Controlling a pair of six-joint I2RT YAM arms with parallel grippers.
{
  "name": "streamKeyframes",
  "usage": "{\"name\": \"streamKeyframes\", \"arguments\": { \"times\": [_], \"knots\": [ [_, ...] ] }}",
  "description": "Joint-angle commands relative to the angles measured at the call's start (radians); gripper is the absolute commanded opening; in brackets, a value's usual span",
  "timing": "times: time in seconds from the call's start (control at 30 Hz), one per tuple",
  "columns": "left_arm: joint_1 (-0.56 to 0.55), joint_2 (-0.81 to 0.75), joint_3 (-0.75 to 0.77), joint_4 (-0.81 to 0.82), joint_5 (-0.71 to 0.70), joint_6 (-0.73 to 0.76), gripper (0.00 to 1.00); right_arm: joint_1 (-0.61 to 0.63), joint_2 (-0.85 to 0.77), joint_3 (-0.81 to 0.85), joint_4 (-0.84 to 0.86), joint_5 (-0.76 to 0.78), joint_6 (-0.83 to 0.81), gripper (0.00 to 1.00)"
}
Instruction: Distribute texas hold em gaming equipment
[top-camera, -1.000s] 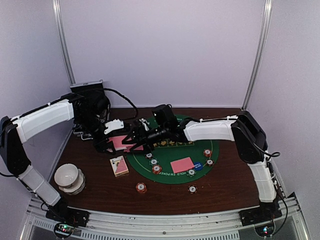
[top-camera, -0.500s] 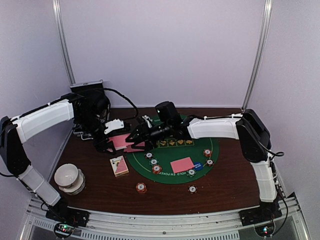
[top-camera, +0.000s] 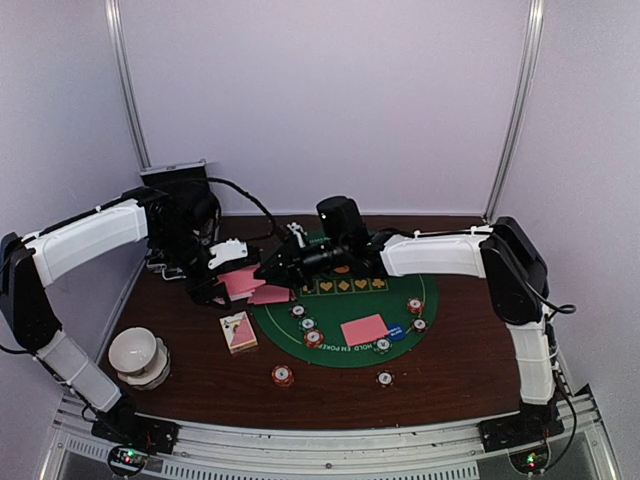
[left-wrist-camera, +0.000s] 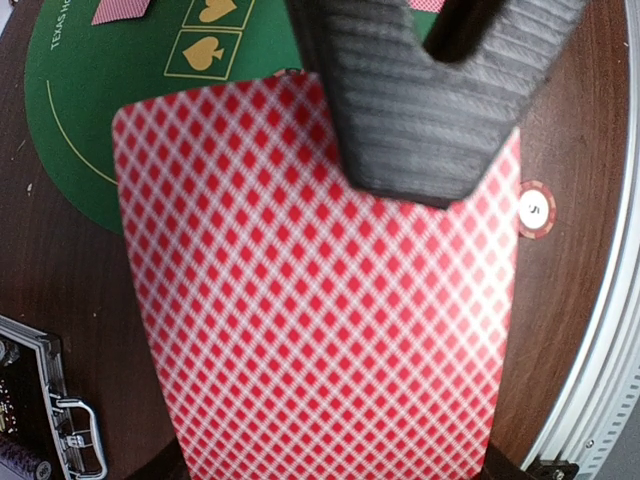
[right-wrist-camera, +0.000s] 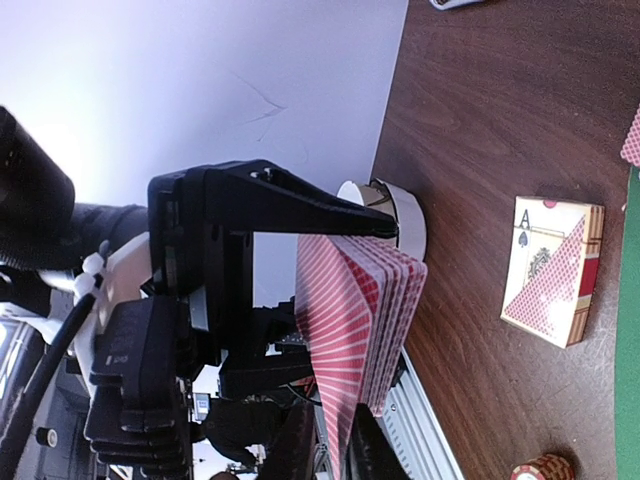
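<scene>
Evidently more than one card was dealt, the deck clamped in the left gripper, another card seemingly pinched by the right gripper.

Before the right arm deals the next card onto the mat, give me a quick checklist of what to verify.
1. Left gripper shut on the fanned stack of pink-backed playing cards: ok.
2. Stack edges squared: not ok, they splay in the right wrist view.
3. Right gripper holds just one card: cannot tell.
4. Bare felt free on the round green poker mat beside the face-down pink cards: ok.
5. Printed card box lies off the mat, away from the landing spot: ok.
</scene>
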Motion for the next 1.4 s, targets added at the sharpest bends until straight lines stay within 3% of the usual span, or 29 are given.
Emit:
{"name": "streamKeyframes", "arguments": {
  "times": [0.0,0.17,0.67,0.87,1.03,1.37],
  "knots": [
    [0.000,-0.030,-0.008,0.037,0.001,0.007,0.00,-0.005,-0.048,-0.019,0.036,-0.014,0.011,0.10],
    [0.000,-0.034,-0.010,0.036,-0.004,0.008,0.00,-0.011,-0.055,-0.031,0.032,-0.018,0.007,0.01],
    [0.000,-0.034,-0.012,0.035,-0.007,0.009,0.00,-0.121,-0.245,-0.270,0.046,-0.025,-0.021,0.00],
    [0.000,-0.036,-0.009,0.036,-0.004,0.008,0.00,-0.217,-0.363,-0.438,-0.161,-0.017,-0.195,0.00],
    [0.000,-0.036,-0.007,0.036,0.006,0.008,0.00,-0.277,-0.409,-0.511,-0.434,0.030,-0.404,0.00],
    [0.000,-0.036,-0.006,0.035,0.011,0.007,0.00,-0.327,-0.393,-0.567,-0.585,0.142,-0.558,0.00]
  ]
}}
